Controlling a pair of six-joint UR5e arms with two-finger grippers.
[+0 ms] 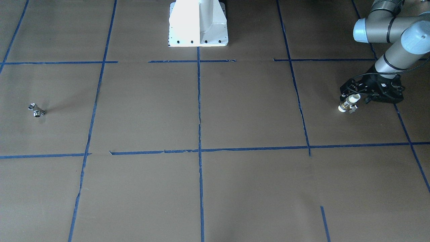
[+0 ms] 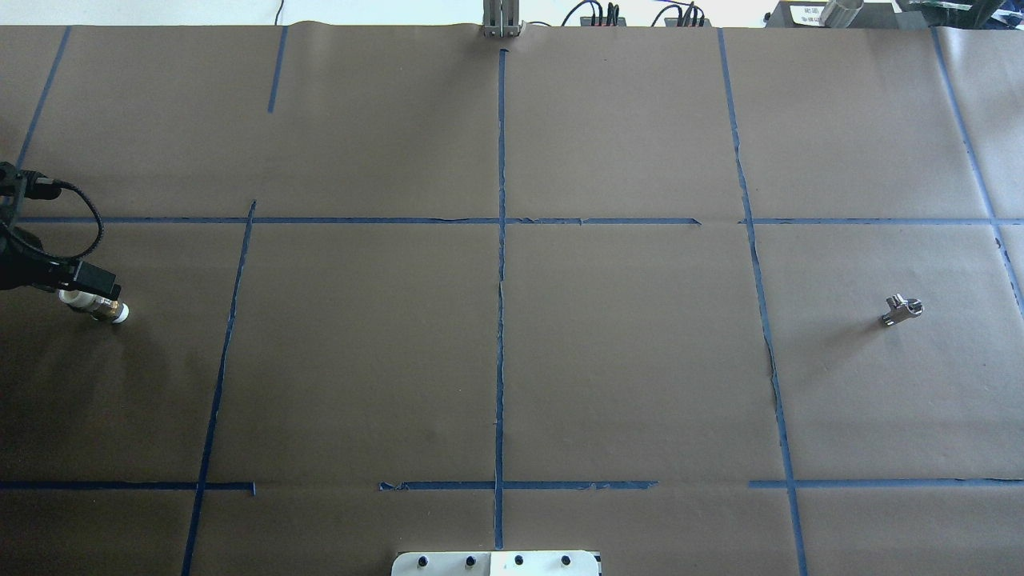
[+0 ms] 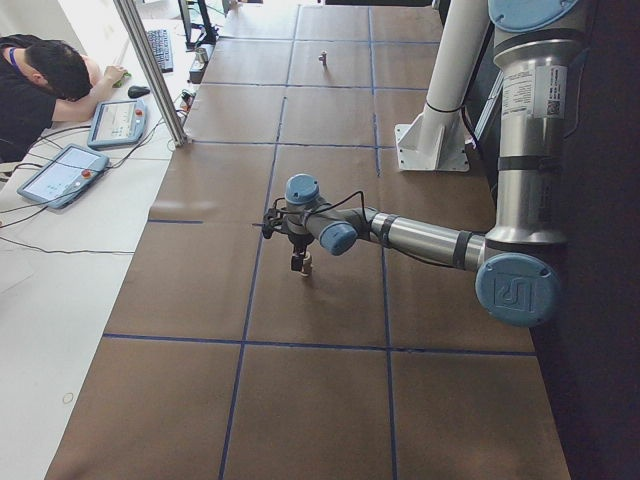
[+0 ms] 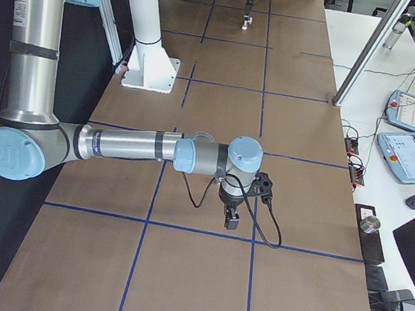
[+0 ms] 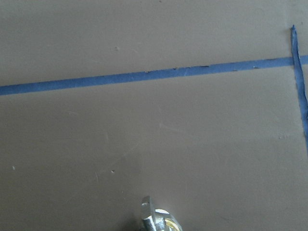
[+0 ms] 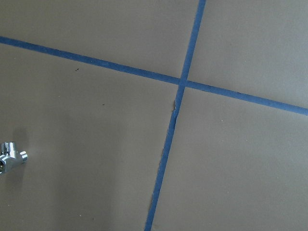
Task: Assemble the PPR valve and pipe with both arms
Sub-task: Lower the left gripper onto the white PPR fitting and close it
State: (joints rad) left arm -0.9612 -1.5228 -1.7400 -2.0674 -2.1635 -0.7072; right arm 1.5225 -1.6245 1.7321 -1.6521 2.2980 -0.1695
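Jaws, L gripper (image 1: 352, 97): open at the PPR valve (image 1: 348, 104), not yet pinching the white end nearer the wrist. Valve is upright, its brassy middle + other white end sticking out past the fingers. Fingers are above the paper, not touching it. Jaws, R gripper (image 4: 232, 220): seen only in the right side view, pointing down over the table; width can't be told. R wrist cam shows no fingers.

Pipe (image 2: 902, 309) lies alone on the paper, well apart from L jaws, toward the table's opposite end. In R wrist cam it sits at the frame's left edge, so off to one side of R jaws, not betw. them.

Progress (judgement): early. Valve grasp, pipe pickup, bringing parts together + mating all left.

Surroundings: brown paper w/ blue tape lines (image 2: 500, 320); white robot base (image 1: 198, 25) betw. the arms; operator (image 3: 40, 85) + tablets (image 3: 65, 172) on a side bench out past L jaws. Betw. the two parts, overhead shows only paper + tape; main hindrance looks to be the gap itself.
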